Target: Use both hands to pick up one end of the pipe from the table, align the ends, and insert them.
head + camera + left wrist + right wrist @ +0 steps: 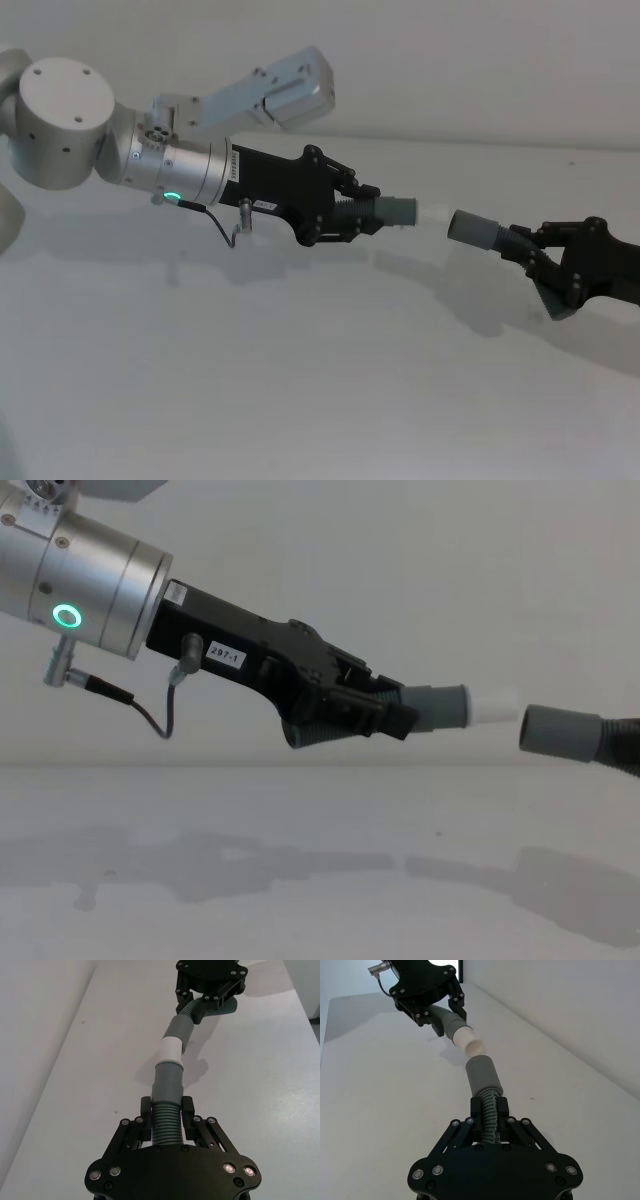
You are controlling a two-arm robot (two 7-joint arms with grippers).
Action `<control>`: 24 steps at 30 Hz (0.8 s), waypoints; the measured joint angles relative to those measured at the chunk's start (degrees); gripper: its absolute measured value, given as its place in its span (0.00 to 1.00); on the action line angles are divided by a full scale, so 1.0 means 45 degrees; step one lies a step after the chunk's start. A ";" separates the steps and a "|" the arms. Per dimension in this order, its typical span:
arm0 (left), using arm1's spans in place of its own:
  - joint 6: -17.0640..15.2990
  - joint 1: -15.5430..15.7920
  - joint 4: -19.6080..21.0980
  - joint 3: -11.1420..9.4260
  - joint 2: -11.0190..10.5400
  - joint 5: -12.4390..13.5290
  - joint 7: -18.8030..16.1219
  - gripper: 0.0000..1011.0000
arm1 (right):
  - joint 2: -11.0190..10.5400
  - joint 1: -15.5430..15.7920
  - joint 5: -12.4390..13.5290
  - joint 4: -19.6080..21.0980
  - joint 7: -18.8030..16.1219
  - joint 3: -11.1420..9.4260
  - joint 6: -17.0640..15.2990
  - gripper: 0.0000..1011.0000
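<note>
My left gripper (167, 1117) has its fingers (145, 1110) clamped on the ribbed hose just behind the cuff (167, 1080), so the white tip (171, 1050) sticks out free ahead of them. My right gripper (489, 1110) is clenched the same way on the ribs of the other hose piece, leaving its plain socket (482, 1072) clear in front. I judge both holds sit back from the ends on purpose, so nothing blocks the joint.

In the head view the left gripper (345, 210) sits at centre frame and the right gripper (545, 255) at the right edge. Both pipe pieces are held up off the table, tip (430, 213) facing socket (475, 228), close but apart. The socket sits slightly lower and angled, so to my eye the ends are nearly lined up and not yet inserted. The chest view shows the same narrow gap between tip (497, 706) and socket (560, 732).

Farther out, a silver wrist (185, 165) with a green ring light (67, 616) and a thin cable (150, 710) carries the left gripper. Below lies the white table (250, 380), with soft shadows of the arms on it, and a pale wall stands behind.
</note>
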State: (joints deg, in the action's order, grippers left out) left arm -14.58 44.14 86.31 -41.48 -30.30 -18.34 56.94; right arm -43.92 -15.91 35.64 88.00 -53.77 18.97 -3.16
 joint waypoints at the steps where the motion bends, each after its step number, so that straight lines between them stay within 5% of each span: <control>1: -0.0005 0.0000 0.0004 0.0000 -0.0007 -0.0002 -0.0014 0.34 | 0.0000 -0.0006 0.0004 -0.0006 0.0005 0.0011 -0.0005 0.18; 24: 0.0039 -0.0014 -0.0176 0.0031 -0.0044 -0.0451 -0.0290 0.34 | -0.0127 -0.0192 0.0322 -0.0166 0.0007 0.0276 -0.0209 0.18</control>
State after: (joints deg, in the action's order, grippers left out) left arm -14.41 44.08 85.52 -41.34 -30.50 -20.37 55.64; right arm -44.49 -16.77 37.09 87.25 -53.74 20.21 -4.10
